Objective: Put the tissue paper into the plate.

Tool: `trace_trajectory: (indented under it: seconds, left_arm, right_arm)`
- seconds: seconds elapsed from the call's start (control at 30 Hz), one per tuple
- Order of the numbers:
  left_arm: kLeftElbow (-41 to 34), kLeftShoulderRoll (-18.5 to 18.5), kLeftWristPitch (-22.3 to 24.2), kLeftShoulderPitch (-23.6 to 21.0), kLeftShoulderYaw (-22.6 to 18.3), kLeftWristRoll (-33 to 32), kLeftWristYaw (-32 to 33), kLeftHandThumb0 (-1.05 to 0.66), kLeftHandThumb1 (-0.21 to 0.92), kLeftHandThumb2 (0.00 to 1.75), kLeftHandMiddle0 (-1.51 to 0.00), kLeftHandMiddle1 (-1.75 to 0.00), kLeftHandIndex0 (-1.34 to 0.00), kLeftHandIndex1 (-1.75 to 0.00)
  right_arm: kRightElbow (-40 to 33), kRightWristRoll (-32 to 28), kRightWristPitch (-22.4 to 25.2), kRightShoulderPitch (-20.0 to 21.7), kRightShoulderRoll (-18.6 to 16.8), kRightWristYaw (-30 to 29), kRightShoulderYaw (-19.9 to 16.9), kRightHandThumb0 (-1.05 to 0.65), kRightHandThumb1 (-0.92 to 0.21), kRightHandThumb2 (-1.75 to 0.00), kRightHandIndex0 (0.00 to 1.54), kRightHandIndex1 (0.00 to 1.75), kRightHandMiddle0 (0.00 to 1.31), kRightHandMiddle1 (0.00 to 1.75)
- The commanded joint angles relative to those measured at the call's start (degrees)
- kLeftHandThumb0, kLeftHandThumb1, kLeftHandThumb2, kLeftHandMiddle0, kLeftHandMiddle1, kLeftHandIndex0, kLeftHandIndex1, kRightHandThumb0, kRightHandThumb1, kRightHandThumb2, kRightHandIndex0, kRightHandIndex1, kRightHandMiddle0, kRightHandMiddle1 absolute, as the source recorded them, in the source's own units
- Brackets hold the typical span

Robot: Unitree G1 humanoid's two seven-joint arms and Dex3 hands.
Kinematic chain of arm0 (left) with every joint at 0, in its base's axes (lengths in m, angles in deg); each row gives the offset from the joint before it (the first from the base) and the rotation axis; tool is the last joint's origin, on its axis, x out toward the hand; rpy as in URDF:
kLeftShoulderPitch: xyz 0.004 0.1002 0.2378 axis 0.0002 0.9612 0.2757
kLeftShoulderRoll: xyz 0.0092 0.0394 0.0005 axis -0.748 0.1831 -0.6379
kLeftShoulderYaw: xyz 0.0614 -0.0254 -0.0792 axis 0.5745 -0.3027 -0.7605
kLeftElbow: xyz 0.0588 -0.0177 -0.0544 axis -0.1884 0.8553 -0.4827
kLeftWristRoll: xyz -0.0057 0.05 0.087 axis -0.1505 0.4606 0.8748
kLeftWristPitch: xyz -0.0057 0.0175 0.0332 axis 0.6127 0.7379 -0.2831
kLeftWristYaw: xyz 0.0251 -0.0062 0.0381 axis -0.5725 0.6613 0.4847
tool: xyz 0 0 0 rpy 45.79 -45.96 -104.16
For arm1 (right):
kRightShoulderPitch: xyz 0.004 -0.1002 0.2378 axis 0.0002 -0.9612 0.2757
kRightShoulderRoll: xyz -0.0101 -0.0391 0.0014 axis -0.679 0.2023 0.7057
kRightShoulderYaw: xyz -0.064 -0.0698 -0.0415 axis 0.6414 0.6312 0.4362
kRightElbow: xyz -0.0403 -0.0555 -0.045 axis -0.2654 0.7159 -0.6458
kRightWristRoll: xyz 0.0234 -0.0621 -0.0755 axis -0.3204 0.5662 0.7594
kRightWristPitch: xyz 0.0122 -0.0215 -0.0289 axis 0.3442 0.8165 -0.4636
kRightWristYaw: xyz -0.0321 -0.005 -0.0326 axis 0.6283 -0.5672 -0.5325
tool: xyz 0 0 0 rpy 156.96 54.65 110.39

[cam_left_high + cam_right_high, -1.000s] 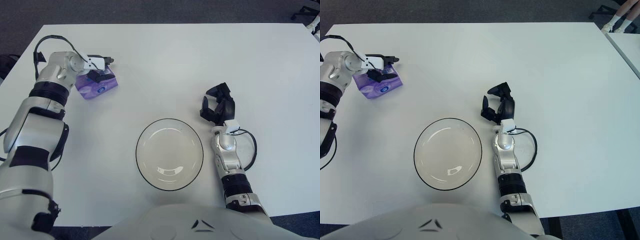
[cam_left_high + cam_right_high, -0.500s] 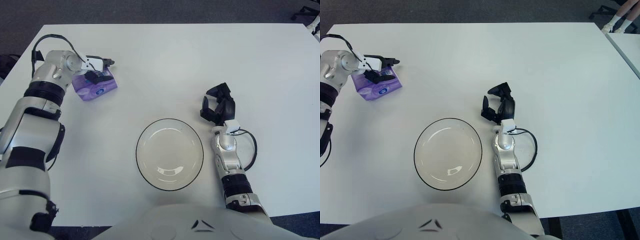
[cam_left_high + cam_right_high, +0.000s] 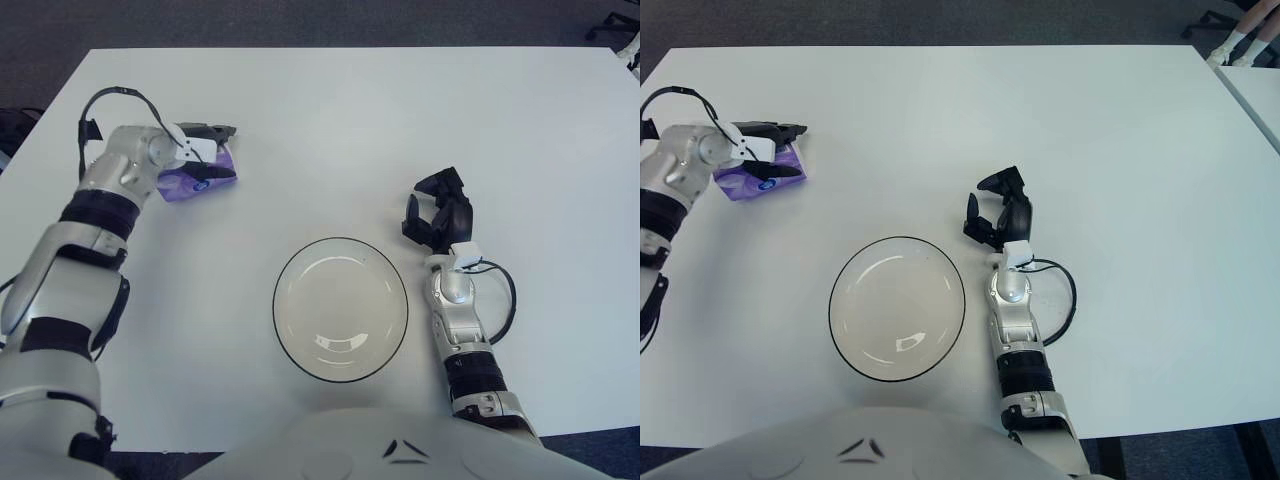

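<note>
Purple and soft-looking, the tissue pack [image 3: 192, 172] lies at the far left of the white desk [image 3: 330, 110], a small flat packet with pale markings and a round blue spot on its top face. Its wrapper looks slightly crumpled, and much of it is covered by the left hand [image 3: 205, 153], so its full shape cannot be made out. That hand's dark fingers [image 3: 216, 130] are open over the pack, one running along its far edge and another over its near side. The pack is resting on the desk.

Well apart from it, nearer the robot and towards the middle of the desk, sits the plate [image 3: 290, 285], a round, glossy cream-white dish with a thin dark rim and nothing inside it.

Just beside the plate's right edge is the right hand [image 3: 437, 215], with its black fingers loosely curled and holding nothing. A thin black cable [image 3: 505, 290] loops out from its silver wrist.
</note>
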Motion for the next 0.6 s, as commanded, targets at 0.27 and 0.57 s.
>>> trace_trajectory:
  seconds: [0.27,0.57]
  left_arm:
    - [-7.51,2.35,7.67,15.92,2.93,3.84,6.02,-1.05,0.81,0.23,0.0,0.0,0.0,0.0]
    - [-6.84,4.49,10.28,19.18,4.17,6.33,12.42,-1.05,0.75,0.2,0.0,0.0,0.0,0.0]
  right_arm:
    - [4.13,0.58,3.71,-9.89,0.74,0.39,-0.45,-0.41,-0.57,-1.01,0.64,1.48,0.42,1.75]
    - [3.81,0.7,3.91,-10.28,1.05,0.74,-0.51,-0.41,-0.57,-1.0,0.64,1.48,0.42,1.75]
